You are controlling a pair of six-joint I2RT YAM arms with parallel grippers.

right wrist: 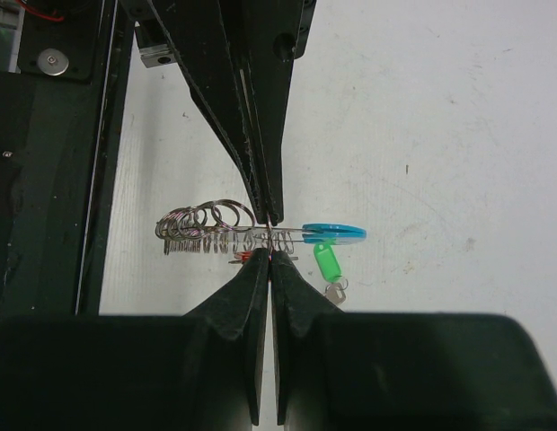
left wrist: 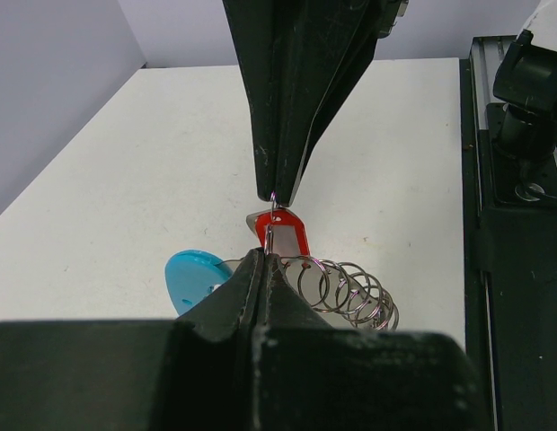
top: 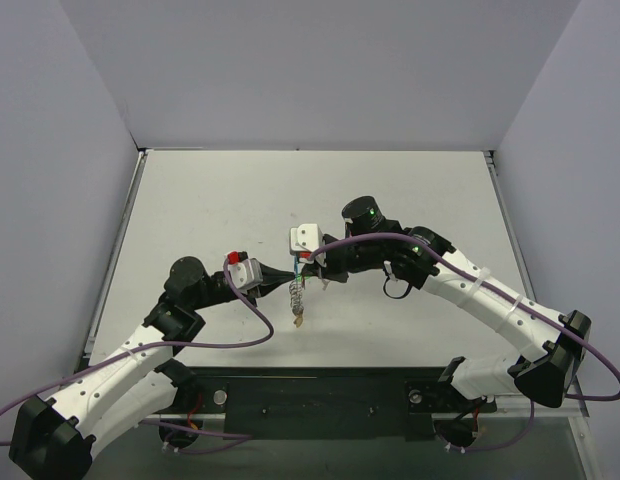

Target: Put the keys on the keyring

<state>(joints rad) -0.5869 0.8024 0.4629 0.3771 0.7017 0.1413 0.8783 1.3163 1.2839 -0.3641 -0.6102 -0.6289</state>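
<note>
The keyring [top: 297,293] hangs between both grippers above the table, its yellow piece [top: 299,320] lowest. My left gripper [top: 288,272] is shut on one of its rings. My right gripper [top: 312,266] meets it tip to tip, shut on the red key's thin ring. In the left wrist view my right gripper pinches a thin wire ring in front of the red tag [left wrist: 285,235], with the light-blue tag [left wrist: 190,278] on its left and the chain rings [left wrist: 346,287] on its right. In the right wrist view my right gripper [right wrist: 270,254] sits under the chain [right wrist: 202,229]. The green-tagged key [right wrist: 326,264] hangs below the blue tag [right wrist: 334,233]. The black key is out of view.
The white table [top: 240,200] lies below, with grey walls on three sides. A black base rail [top: 320,395] runs along the near edge and also shows in the right wrist view [right wrist: 45,180].
</note>
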